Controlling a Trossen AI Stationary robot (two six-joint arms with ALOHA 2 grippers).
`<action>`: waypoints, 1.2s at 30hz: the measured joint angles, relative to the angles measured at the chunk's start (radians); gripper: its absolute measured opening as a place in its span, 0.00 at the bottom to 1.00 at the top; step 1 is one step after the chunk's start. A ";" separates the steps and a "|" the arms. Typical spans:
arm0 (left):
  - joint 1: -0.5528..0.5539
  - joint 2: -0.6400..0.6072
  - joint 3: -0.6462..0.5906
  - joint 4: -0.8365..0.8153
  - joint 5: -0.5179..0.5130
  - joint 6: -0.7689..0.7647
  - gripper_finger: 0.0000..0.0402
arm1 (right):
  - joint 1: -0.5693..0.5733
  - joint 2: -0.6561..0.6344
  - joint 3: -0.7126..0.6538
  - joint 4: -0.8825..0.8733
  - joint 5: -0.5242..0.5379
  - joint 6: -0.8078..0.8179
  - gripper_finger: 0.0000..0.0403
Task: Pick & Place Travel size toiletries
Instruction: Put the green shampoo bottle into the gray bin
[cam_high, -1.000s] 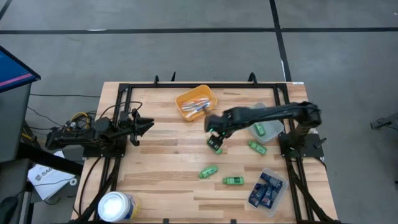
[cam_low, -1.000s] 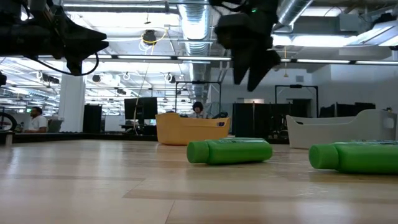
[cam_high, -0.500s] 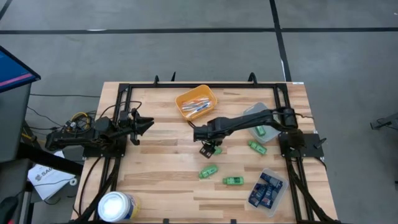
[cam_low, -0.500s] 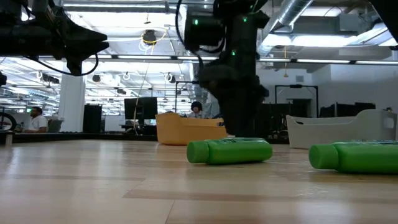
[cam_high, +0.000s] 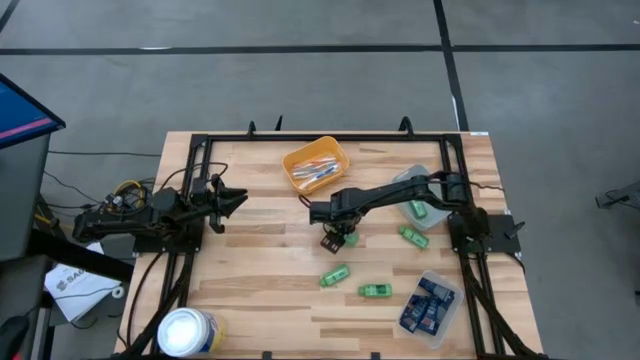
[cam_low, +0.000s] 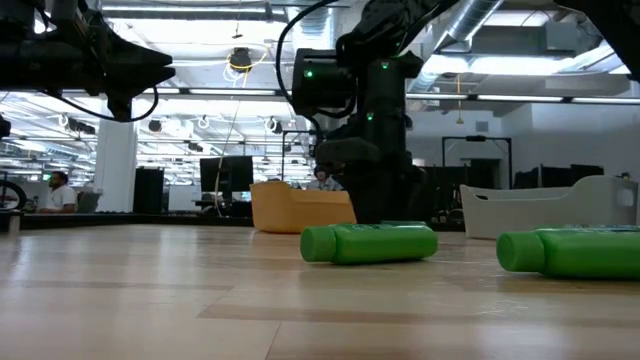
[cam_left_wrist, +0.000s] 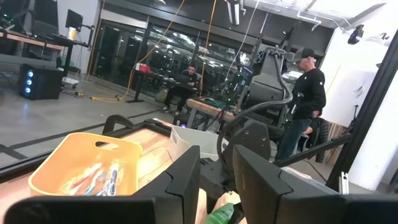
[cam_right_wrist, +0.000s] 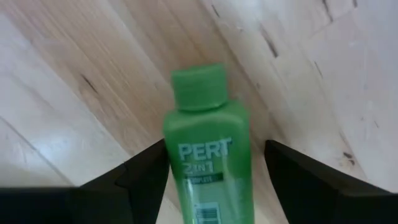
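Right hand (cam_high: 338, 240) is low over the wooden surface (cam_high: 260, 270), fingers (cam_right_wrist: 140, 177) apart w/ a small bright green plastic bottle (cam_right_wrist: 207, 158) lying flat between them, not yet clamped. Bottle sits mid-surface, below the orange plastic tray (cam_high: 316, 165) in the high view. To do it well: keep it centred, close evenly on the body not the cap, lift straight up. Left hand (cam_high: 237, 199) waits at the left edge; fingers slightly apart, holding nothing.

Travel toiletries scattered over the wooden table

Five green bottles (cam_high: 335, 275) lie flat (one labelled PERT (cam_right_wrist: 205, 158)); navy packets (cam_high: 427, 302) fill the clear tray (cam_high: 447, 316); thin sticks (cam_high: 317, 172) sit in the orange tray (cam_high: 297, 156).
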 joint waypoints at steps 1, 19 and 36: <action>0.000 0.000 0.000 0.000 -0.001 0.000 0.23 | -0.001 -0.001 -0.005 0.005 -0.003 0.000 0.60; 0.000 0.000 0.000 0.000 -0.003 0.000 0.23 | -0.025 -0.167 -0.018 -0.038 -0.018 -0.084 0.39; 0.000 0.000 0.000 0.000 0.000 0.000 0.23 | -0.320 -0.748 -0.465 -0.242 0.176 0.016 0.38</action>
